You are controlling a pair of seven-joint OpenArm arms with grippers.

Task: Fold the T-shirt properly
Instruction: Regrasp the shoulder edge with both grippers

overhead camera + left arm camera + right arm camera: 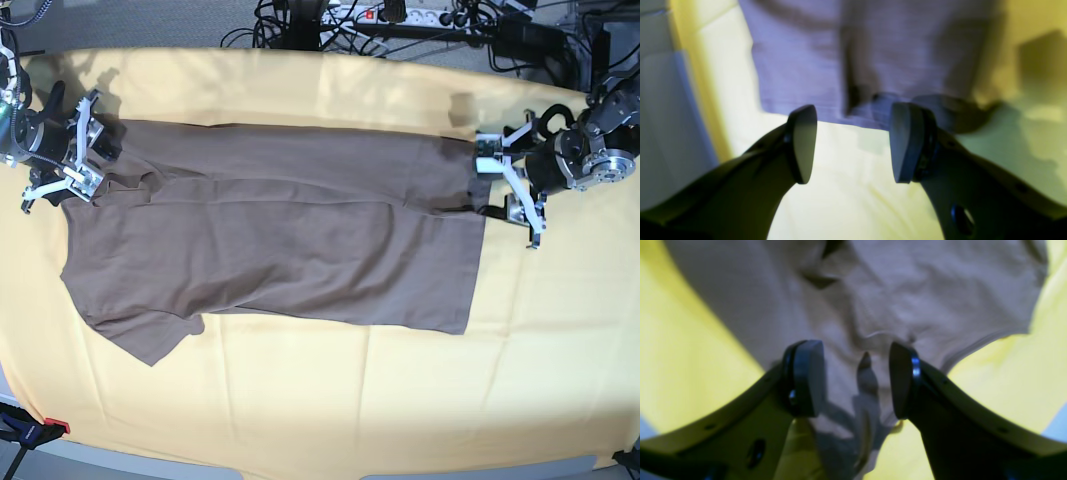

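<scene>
Right end effector at the left edge of the surface, jaws apart, gripping nothing, poised over the sleeve end of the T-shirt. In the right wrist view, pads spread wide over wrinkled taupe fabric, a raised fold standing between them; touching or above the fabric, cannot tell. Yellow cloth showing on both sides of the garment there.

T-shirt spread flat across the middle of the surface, long axis running left to right, one sleeve pointing toward the near left corner, straight hem toward the right edge.

Left end effector at the right edge of the surface, just beside the far hem corner, jaws apart, empty. In the left wrist view, end effector above yellow cloth, hem edge of the T-shirt just beyond the pads. Picture blurred.

Cables lying beyond the far edge.
</scene>
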